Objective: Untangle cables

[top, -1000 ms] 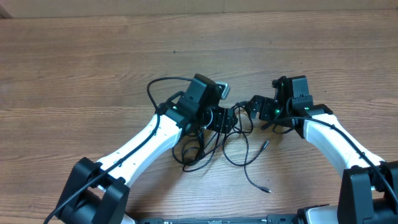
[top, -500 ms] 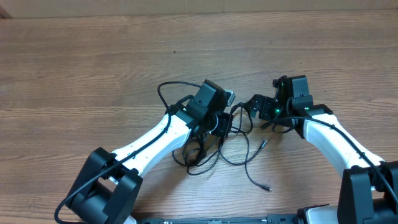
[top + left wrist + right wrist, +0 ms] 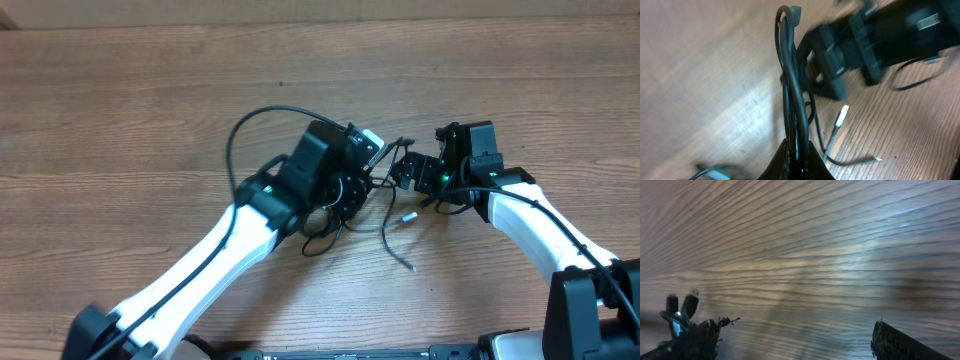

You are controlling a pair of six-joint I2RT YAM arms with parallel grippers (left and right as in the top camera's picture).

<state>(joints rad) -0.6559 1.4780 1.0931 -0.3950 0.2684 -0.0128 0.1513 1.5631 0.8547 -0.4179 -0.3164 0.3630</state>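
The cables [image 3: 330, 225] are thin black wires in a loose tangle at the middle of the wooden table [image 3: 120, 90]. My left gripper [image 3: 358, 185] is shut on a bundle of the cables [image 3: 790, 75], which runs taut from between the fingers [image 3: 812, 160] toward the right arm. Two metal-tipped plug ends [image 3: 841, 116] [image 3: 410, 216] lie free on the wood. My right gripper [image 3: 412, 175] hovers just right of the tangle. Its fingers [image 3: 900, 345] stand wide open over bare wood with nothing between them.
The left arm's own thick black cable [image 3: 240, 135] arcs above the table behind the left wrist. A long loose cable end [image 3: 405, 262] trails toward the front edge. Small plug tips [image 3: 680, 307] show at the left of the right wrist view.
My left gripper has shut on the cables and pulled them up, shrinking the tangle on the table. The left arm has risen higher. The right arm has stayed put.
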